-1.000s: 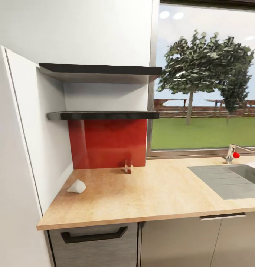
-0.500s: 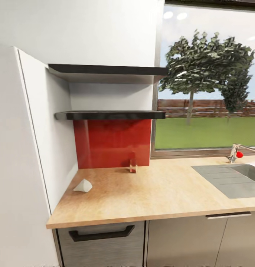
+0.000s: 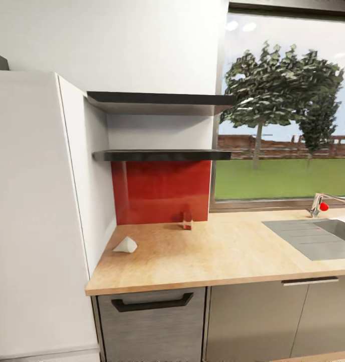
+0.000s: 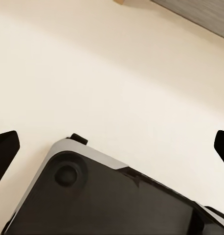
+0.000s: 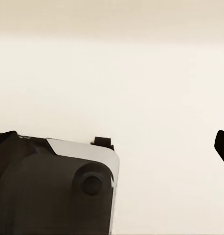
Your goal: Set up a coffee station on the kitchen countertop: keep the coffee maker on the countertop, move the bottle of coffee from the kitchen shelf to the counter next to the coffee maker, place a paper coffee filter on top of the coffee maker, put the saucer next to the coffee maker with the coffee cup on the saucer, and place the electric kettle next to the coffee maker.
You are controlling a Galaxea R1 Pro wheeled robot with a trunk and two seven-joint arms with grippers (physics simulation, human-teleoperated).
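Paper coffee filter [image 3: 125, 245] — on countertop [image 3: 227, 251] | claws [image 4: 112, 147] [image 5: 112, 142] — both spread apart, over floor

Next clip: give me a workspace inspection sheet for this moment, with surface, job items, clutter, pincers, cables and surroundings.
Surface: light wooden countertop, mostly bare, above a grey drawer with a dark handle.
Job's things: small white cone-shaped paper filter lying on its side near the counter's left end; small red-brown bottle upright on the counter at the red backsplash. Two dark wall shelves carry nothing seen.
Clutter: nothing seen.
Pincers: left pincer and right pincer both spread wide, nothing between the fingers, pale floor below.
Cables: nothing seen.
Surroundings: tall white cabinet at left, steel sink with tap at right, window onto lawn and trees.
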